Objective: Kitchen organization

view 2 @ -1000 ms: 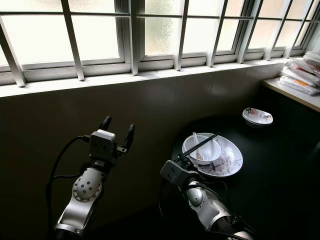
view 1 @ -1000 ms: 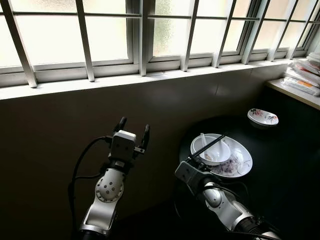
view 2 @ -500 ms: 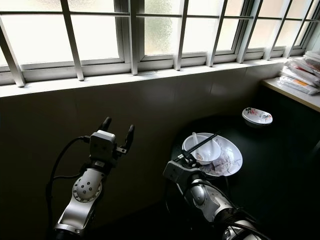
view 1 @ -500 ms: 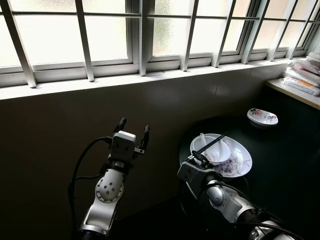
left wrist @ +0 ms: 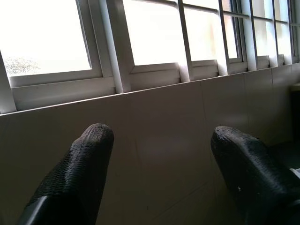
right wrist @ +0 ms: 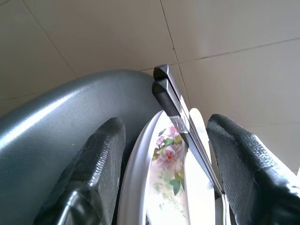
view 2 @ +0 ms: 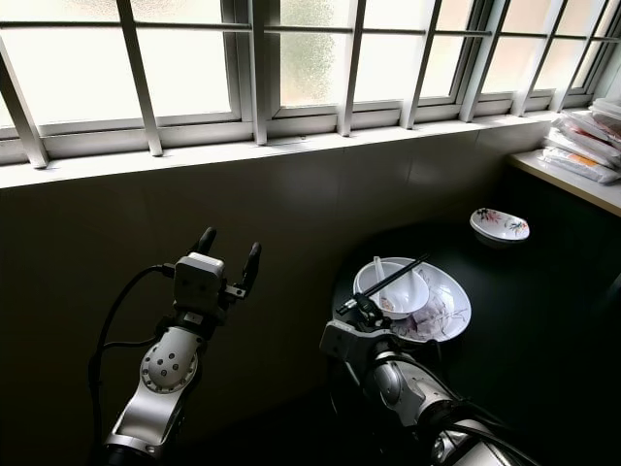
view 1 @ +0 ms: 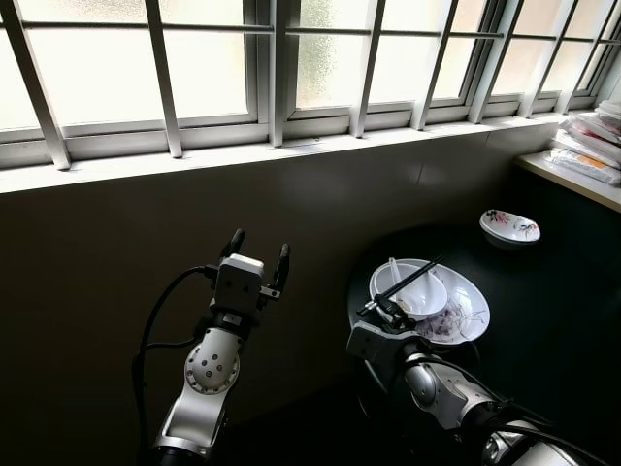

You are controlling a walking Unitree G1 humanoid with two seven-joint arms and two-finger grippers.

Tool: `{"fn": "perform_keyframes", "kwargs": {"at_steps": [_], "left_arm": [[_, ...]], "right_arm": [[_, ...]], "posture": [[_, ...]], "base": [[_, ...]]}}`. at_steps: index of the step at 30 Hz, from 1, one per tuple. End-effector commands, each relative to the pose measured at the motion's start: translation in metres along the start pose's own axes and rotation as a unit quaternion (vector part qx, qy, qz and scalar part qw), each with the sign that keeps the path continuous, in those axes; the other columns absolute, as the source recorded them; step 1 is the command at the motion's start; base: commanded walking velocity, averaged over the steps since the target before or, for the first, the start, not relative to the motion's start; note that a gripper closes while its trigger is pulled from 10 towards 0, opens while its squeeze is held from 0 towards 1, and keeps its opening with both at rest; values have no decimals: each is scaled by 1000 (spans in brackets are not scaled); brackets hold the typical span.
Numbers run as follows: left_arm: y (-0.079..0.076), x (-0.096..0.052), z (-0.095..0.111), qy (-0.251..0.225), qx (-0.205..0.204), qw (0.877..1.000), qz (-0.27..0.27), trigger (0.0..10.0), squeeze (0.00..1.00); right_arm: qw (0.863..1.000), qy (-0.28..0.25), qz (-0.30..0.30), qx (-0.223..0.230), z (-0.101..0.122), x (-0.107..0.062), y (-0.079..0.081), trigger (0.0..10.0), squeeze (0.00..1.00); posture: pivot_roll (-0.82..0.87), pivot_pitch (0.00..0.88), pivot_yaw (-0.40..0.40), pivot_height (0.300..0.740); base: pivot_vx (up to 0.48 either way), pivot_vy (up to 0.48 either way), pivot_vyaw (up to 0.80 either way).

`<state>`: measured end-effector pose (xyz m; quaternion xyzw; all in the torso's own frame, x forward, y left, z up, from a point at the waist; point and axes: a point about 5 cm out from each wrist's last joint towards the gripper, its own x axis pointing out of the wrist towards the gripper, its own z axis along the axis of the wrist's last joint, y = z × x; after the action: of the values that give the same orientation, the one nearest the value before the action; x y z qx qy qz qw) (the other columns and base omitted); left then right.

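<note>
A white floral plate (view 1: pixel 470 317) sits on a dark round table (view 1: pixel 558 320). On it rests a white bowl (view 1: pixel 419 294) with a white spoon (view 1: pixel 395 274). Black chopsticks (view 1: pixel 411 282) lie across the bowl, their near ends sticking out over the plate's rim. My right gripper (view 1: pixel 384 312) is open at the plate's near-left edge. In the right wrist view the chopsticks (right wrist: pixel 172 104) run between its two fingers (right wrist: pixel 96 161) without touching them. My left gripper (view 1: pixel 258 253) is raised and open, empty, facing the tiled wall below the window.
A small floral dish (view 1: pixel 510 227) stands farther back on the table. Stacked papers (view 1: pixel 588 153) lie on a counter at the far right. A dark tiled wall and a window sill (view 1: pixel 291 150) run behind the table.
My right gripper has turned and shifted slightly at the plate's edge, so the chopstick ends now lie between its fingers. The left arm has not moved.
</note>
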<state>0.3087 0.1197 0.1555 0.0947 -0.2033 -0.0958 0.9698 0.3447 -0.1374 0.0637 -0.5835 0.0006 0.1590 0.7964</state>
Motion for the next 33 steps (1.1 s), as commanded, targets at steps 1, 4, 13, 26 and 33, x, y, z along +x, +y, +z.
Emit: {"fn": "perform_keyframes", "kwargs": {"at_steps": [1, 4, 13, 26, 33], "left_arm": [[-1, 0, 1, -3, 2, 1000, -2, 10000, 0], [-2, 0, 1, -2, 1, 1000, -3, 10000, 0], [-2, 1, 0, 0, 1, 1000, -5, 10000, 0], [-2, -1, -2, 4, 3, 1000, -4, 10000, 0], [-3, -2, -4, 8, 3, 1000, -7, 10000, 0]], "right_arm": [[1000, -1, -11, -15, -5, 1, -7, 10000, 0], [1000, -17, -21, -15, -4, -1, -6, 10000, 0], [998, -7, -38, -45, -12, -5, -4, 0, 0], [991, -2, -102, -87, -19, -6, -14, 0, 0], [988, 0, -124, -93, -20, -7, -16, 0, 0]], "posture": [[81, 0, -60, 740], [80, 0, -60, 740], [85, 0, -62, 740], [87, 0, -66, 740], [84, 0, -63, 740]], "base": [[0, 0, 0], [0, 0, 0], [0, 0, 0], [0, 0, 0], [0, 0, 0]]}}
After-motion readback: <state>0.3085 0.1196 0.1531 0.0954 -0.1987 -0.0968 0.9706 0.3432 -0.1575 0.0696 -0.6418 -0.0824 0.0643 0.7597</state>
